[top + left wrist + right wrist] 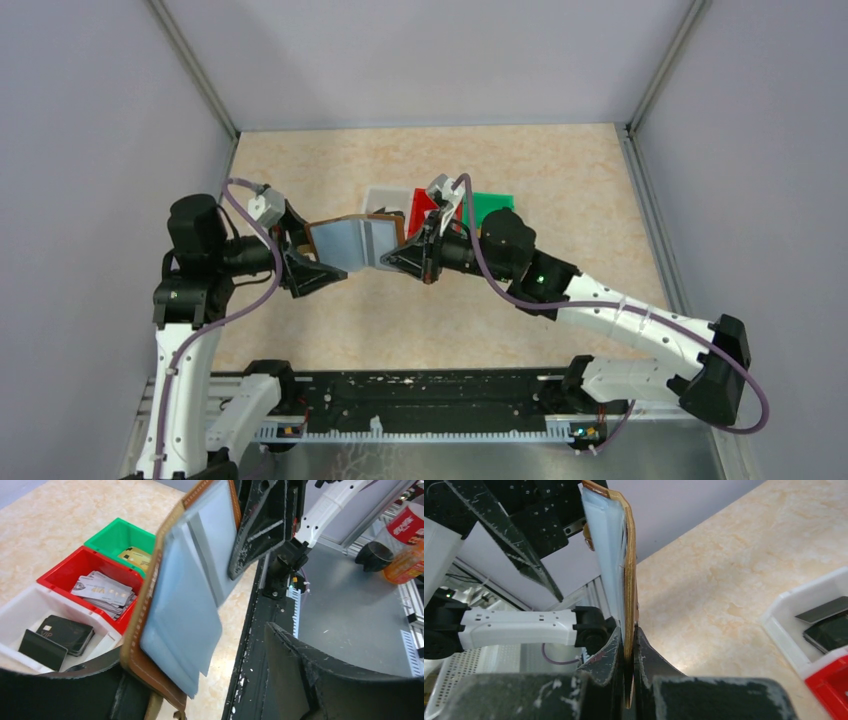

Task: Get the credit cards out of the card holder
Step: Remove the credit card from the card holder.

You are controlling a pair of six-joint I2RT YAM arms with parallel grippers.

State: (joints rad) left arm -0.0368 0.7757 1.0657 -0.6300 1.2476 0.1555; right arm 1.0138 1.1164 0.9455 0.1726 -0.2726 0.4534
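The brown card holder (pixel 355 243) hung open above the tan table (pixel 300 170), lifted off the surface just on the robot's side of the white bin (pixel 380 195). Its pale bluish plastic sleeves (pixel 180 615) faced the arms' bases.

The right gripper (pixel 400 258) was clamped on the flap nearer the white bin. In the right wrist view its two dark fingers (pixel 606 652) pressed together on the thin brown edge, and the holder stood upright out of them.

The left gripper (pixel 310 262) was at the flap farther from the white bin, with its fingers spread wide. In the left wrist view that flap's stitched brown edge lay against one finger (pixel 75 685), while the other finger stood well apart from it.

A small stack of black credit cards (pixel 65 632) lay in the white bin. Silvery-white cards (pixel 102 592) lay in the red bin (pixel 60 572) touching the white bin's side. A gold card (pixel 134 557) lay in the green bin (pixel 107 532), on the far side of the red bin from the white bin.
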